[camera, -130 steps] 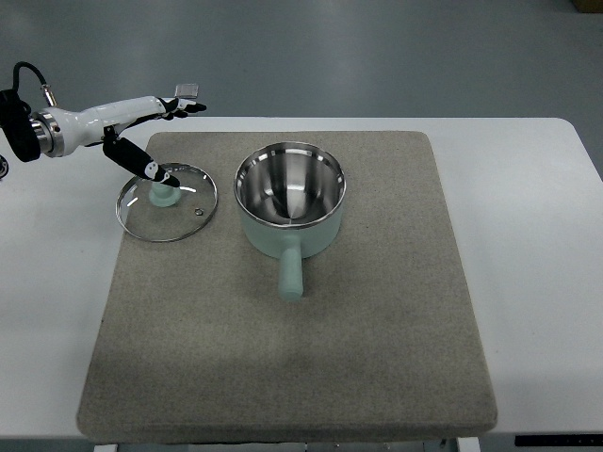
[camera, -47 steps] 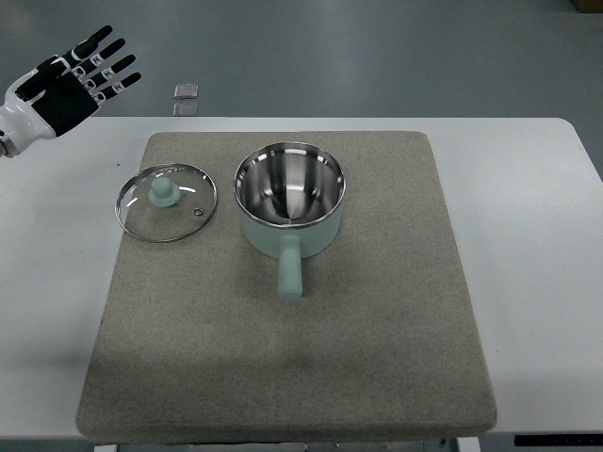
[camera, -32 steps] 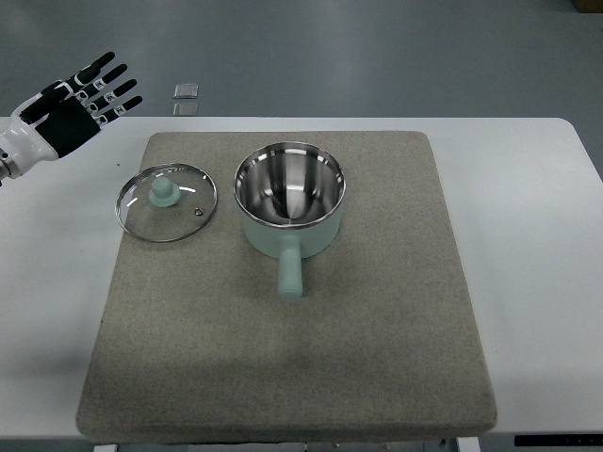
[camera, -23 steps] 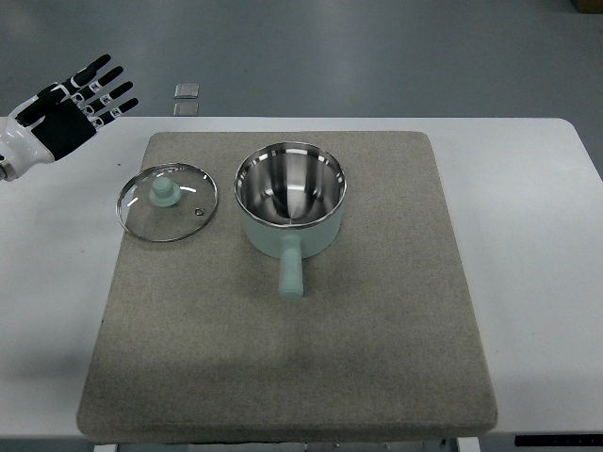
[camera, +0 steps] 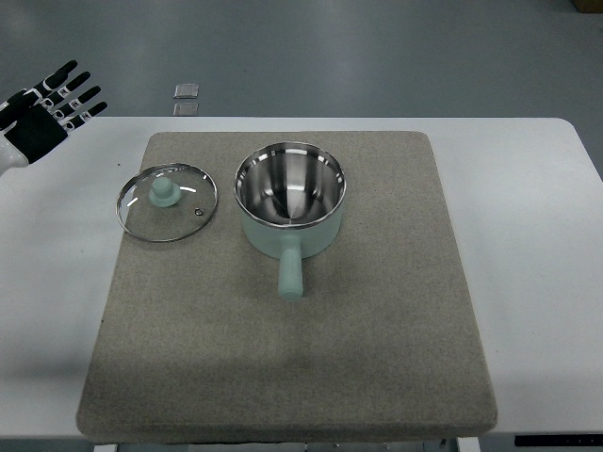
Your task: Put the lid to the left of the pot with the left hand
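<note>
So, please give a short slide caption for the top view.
Glass lid lies left of the open pot on the mat; left hand open, apart.

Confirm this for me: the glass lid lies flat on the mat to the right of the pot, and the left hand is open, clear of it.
One detail is wrong. In the top view the glass lid lies flat on the mat to the left of the pot, not the right. The left hand is indeed open, clear of it.

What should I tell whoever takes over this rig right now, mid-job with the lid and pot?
Left hand: open, holds nothing, at the picture's far left edge, clear of the mat.
Right hand: not in view.
Glass lid: flat on the grey mat, knob up, left of the pot, a small gap between them.
Pot: uncovered, handle pointing toward the robot.
Done: lid placed left of the pot and let go.
Left: nothing apparent beyond parking the arm.
</note>
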Controlling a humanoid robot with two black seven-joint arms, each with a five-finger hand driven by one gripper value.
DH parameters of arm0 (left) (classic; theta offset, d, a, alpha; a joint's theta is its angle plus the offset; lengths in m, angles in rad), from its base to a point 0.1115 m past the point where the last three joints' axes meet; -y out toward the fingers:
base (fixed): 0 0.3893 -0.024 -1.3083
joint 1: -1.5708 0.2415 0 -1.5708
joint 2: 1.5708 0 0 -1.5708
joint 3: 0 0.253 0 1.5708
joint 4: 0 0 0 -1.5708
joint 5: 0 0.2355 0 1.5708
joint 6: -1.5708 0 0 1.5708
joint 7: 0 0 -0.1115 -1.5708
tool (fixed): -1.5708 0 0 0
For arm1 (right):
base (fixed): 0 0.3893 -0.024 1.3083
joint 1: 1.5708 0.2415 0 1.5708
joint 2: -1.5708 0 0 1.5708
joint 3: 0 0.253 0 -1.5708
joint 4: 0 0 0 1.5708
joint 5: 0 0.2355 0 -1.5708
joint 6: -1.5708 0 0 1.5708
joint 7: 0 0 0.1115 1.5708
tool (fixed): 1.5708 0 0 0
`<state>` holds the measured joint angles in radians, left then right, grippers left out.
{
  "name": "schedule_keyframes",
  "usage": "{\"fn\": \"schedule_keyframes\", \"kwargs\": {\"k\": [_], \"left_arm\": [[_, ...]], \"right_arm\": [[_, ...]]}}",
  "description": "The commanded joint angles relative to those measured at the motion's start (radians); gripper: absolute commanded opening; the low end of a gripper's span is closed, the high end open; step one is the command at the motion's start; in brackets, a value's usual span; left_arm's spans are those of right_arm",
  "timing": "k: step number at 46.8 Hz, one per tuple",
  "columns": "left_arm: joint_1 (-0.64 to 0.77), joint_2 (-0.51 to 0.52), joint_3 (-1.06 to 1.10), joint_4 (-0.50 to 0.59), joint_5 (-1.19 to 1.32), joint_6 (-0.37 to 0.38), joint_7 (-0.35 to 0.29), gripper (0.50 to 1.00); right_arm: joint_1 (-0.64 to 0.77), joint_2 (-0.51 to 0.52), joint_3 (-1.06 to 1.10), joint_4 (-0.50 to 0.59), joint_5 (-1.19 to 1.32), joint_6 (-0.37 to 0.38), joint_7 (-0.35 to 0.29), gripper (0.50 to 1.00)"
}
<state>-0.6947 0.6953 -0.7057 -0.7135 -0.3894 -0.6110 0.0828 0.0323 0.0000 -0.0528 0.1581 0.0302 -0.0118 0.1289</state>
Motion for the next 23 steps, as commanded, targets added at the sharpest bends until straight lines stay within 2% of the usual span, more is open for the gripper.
{"fn": "schedule_keyframes", "kwargs": {"k": [1, 23], "left_arm": [[0.001, 0.000, 0.002, 0.000, 0.001, 0.000, 0.000, 0.994], [0.000, -0.004, 0.000, 0.000, 0.001, 0.000, -0.001, 0.994]], "right_arm": [[0.000, 0.000, 0.002, -0.003, 0.002, 0.001, 0.000, 0.924], [-0.003, 0.000, 0.001, 0.012, 0.000, 0.012, 0.001, 0.924]]}}
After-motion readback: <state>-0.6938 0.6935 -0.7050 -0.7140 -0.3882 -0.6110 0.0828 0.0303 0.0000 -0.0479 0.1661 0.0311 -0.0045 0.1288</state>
